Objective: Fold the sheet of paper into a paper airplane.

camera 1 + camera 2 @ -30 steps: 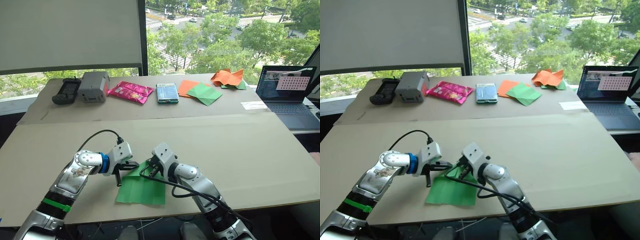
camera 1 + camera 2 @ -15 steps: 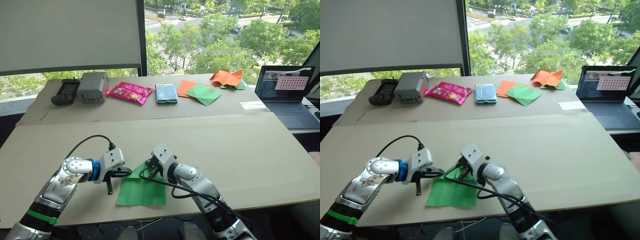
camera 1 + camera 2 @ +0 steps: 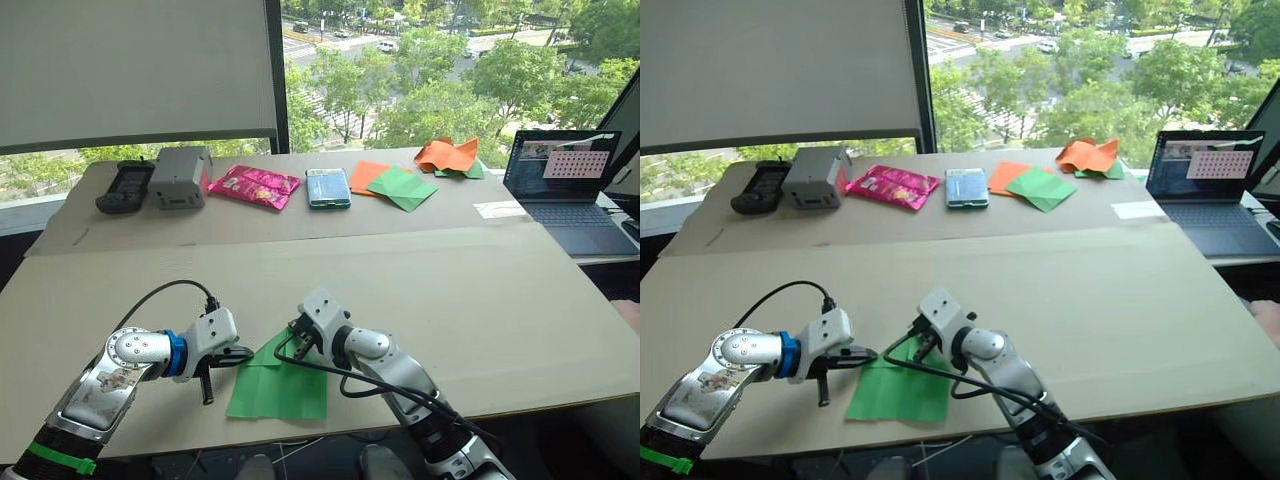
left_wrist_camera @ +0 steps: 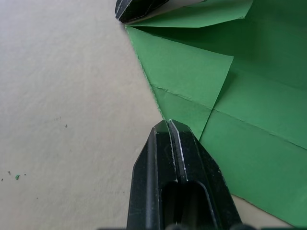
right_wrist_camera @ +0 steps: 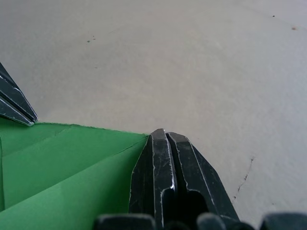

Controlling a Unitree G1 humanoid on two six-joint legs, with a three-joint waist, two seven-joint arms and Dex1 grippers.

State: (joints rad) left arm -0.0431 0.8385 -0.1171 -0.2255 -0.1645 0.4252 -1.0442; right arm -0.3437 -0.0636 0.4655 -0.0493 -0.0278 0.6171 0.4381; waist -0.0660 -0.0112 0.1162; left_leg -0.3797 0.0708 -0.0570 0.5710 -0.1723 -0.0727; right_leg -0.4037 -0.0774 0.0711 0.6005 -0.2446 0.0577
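Left wrist view: left claw (image 4: 169, 125) closed, empty, tips on sheet of paper (image 4: 249, 96); right claw (image 5: 165, 136) closed.

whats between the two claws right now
The folded corner of the sheet of paper lies between the left claw and the right claw, seen in the left eye view.

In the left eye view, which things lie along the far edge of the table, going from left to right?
Black handheld device → grey box → pink snack packet → blue-green packet → flat orange sheet → smooth green sheet → crumpled orange-and-green paper heap → laptop.
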